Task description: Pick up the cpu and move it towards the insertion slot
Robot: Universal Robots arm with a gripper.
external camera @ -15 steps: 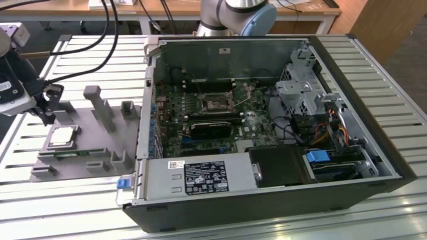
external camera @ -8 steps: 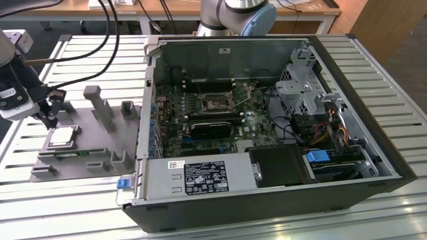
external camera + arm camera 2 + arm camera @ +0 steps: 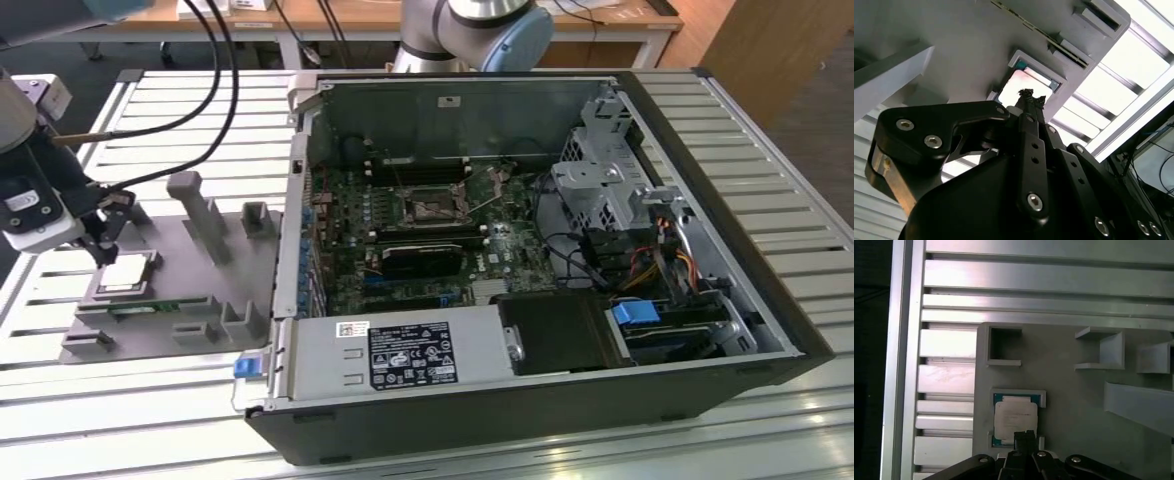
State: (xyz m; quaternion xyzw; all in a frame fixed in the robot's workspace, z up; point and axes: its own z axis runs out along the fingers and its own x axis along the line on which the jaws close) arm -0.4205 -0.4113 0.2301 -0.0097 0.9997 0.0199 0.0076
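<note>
The cpu (image 3: 123, 272) is a small silver square lying flat in a framed pocket of the grey tray (image 3: 220, 275), at the exterior view's left. Both wrist views show it there, the cpu (image 3: 1015, 414) with a teal edge around it and the cpu (image 3: 1021, 85) bright beyond the fingertips. My gripper (image 3: 104, 250) hangs just above the chip. Its thin black fingertips (image 3: 1024, 436) stand together, shut, with nothing between them. The insertion slot (image 3: 430, 206), a shiny-framed socket with a dark centre, sits on the motherboard inside the open computer case (image 3: 694, 200).
Upright grey blocks (image 3: 200, 215) rise from the tray between the chip and the case wall. A small green module (image 3: 140, 306) lies in the tray's front groove. Black cables (image 3: 220, 80) hang over the slatted aluminium table (image 3: 120, 420). A second arm's base (image 3: 474, 35) stands behind the case.
</note>
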